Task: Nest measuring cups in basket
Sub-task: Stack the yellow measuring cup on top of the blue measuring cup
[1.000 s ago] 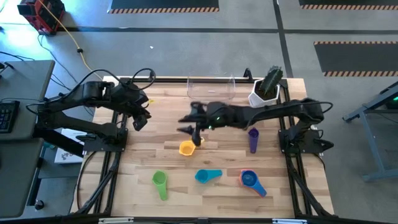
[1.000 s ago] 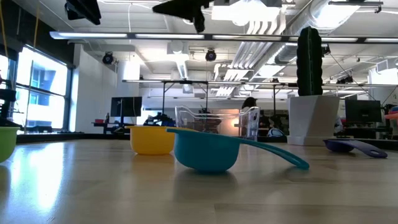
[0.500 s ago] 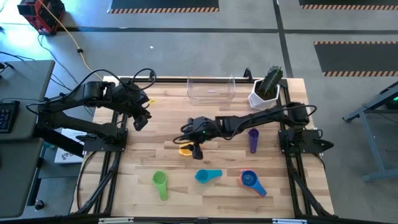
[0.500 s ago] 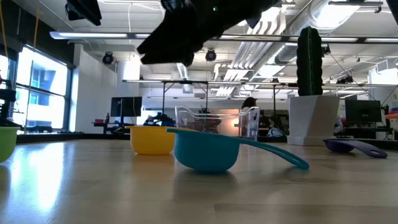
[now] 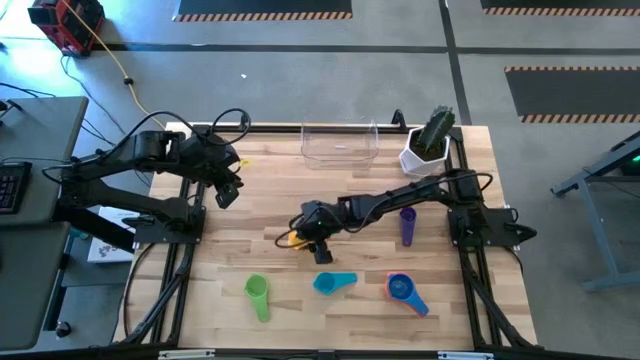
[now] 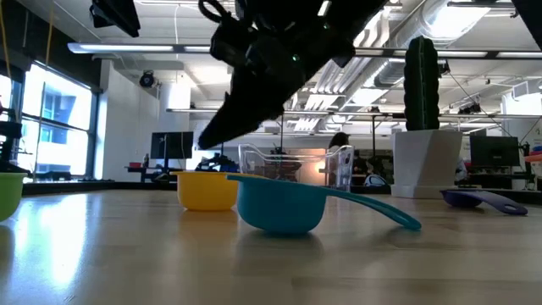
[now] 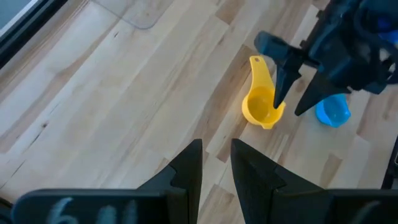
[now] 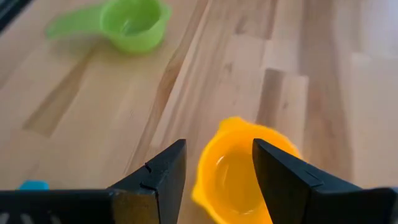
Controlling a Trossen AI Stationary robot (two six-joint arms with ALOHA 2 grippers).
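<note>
Dropping lower since a second ago — right pincer (image 8: 214,180), fingers spread wide, above yellow cup (image 8: 239,168) mid-counter (image 5: 250,240), basket (image 5: 340,142) well apart. Risking rim clip, tipping cup. Left pincer (image 7: 216,163) narrow, waiting.

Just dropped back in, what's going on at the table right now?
The right gripper is open, its fingers still above the yellow measuring cup, mid-table. It has not closed on it yet. The clear basket sits at the far edge, nothing visible in it. The green cup, teal cup, purple cup and a blue-and-orange pair lie on the table. The left gripper waits at the left side.
</note>
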